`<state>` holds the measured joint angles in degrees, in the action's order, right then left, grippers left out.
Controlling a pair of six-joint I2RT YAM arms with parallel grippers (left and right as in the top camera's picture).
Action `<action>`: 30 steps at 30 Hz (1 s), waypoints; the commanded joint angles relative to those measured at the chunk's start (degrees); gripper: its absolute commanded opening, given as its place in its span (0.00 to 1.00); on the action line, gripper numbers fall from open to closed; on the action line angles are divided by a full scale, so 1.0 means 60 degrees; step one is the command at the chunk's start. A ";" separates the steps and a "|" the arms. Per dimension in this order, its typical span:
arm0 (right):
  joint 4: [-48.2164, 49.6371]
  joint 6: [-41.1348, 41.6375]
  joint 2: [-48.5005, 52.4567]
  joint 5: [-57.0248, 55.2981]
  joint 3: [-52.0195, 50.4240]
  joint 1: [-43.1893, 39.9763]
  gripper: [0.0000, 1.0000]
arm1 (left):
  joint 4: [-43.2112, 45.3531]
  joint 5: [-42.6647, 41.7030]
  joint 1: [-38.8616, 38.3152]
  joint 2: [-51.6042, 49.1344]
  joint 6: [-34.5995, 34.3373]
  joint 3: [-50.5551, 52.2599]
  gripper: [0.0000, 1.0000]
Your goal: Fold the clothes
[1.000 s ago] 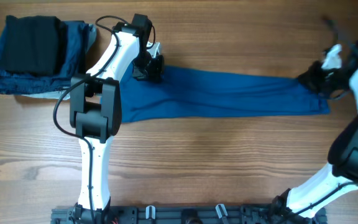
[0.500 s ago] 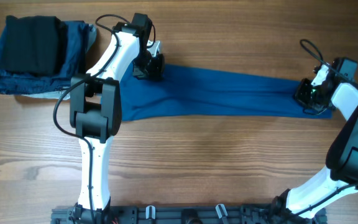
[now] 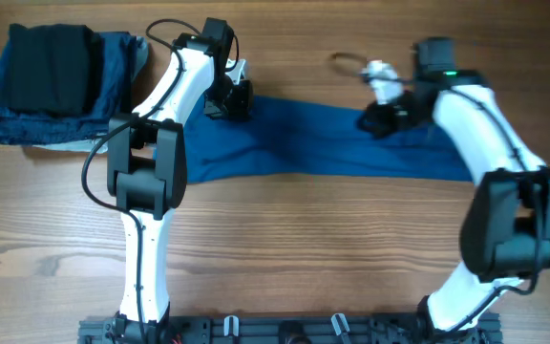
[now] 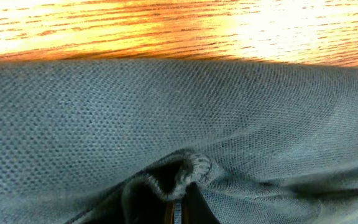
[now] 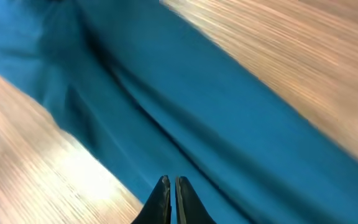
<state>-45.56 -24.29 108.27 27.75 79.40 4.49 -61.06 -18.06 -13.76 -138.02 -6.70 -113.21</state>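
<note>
The blue polo shirt [image 3: 313, 143] lies stretched in a long band across the table's middle. My left gripper [image 3: 229, 103] is at its upper left end, shut on a bunched hem of the fabric [image 4: 191, 167]; the cloth fills the left wrist view [image 4: 166, 106]. My right gripper [image 3: 375, 121] is over the band's right-centre, above the top edge. In the right wrist view its jaws [image 5: 171, 182] are shut, and a crease in the blue cloth [image 5: 229, 112] runs past the tips, but it is empty, moving above the shirt. My right arm hides the shirt's right end.
A stack of folded garments sits at the far left: a black one [image 3: 53, 55] on top of dark denim-blue ones [image 3: 113, 72]. The arms' base rail [image 3: 285, 330] runs along the front edge. Bare wood surrounds the shirt.
My right gripper has swung from the shirt's far right end leftward to above the band's right-centre. The shirt's right end is now hidden under my right arm. The left gripper has not moved.
</note>
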 commanded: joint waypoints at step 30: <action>0.3235 0.0616 0.1818 -0.0579 -0.0419 0.2073 0.05 | -0.0251 0.1002 0.0127 -0.0197 -0.0025 -0.0098 0.04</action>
<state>-26.59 -21.47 117.99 23.11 78.35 16.58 -62.11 -16.29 -13.76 -138.02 -6.70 -113.54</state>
